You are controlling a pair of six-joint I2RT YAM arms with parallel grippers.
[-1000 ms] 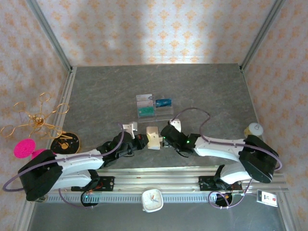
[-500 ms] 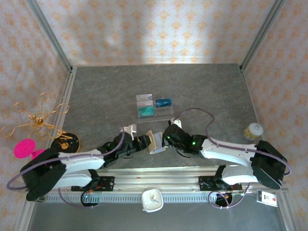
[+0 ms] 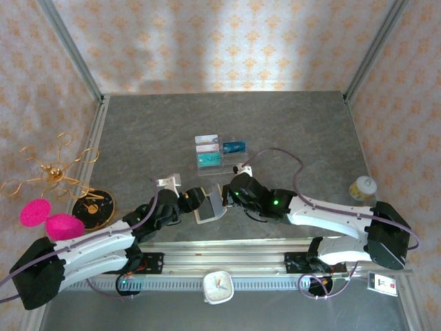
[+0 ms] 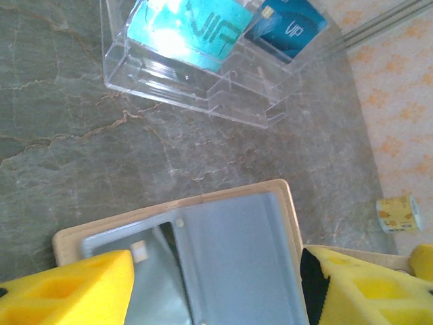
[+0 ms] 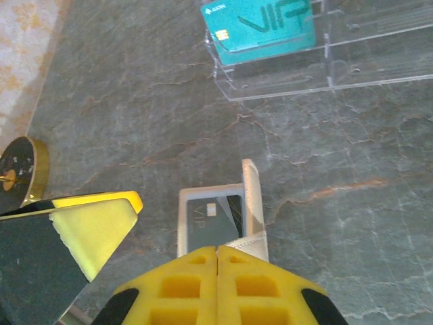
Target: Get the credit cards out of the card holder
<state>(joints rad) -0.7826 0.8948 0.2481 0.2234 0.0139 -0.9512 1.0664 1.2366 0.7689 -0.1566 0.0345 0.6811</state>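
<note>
One beige card holder (image 3: 209, 205) sits open between the two grippers, with one dark card (image 5: 211, 218) inside. The right gripper (image 5: 216, 254) pinches its flap. The left gripper (image 4: 216, 271) is spread, straddling it. The clear tray (image 4: 169, 88) holds two whitish cards, one teal card (image 4: 196, 27) and one dark blue card (image 4: 287, 24).

Beige card holder (image 3: 207, 208) lies open, dark card (image 5: 211, 220) tucked inside.

bench (image 3: 138, 131): grey, marbled
tray (image 3: 238, 163): clear acrylic, mid-bench
wire ornament (image 3: 52, 172): gold, left side
black disc (image 3: 94, 207): beside ornament
pink pads (image 3: 48, 219): lower left
open container: white, front rail
jar (image 3: 362, 187): pale, right edge
</note>
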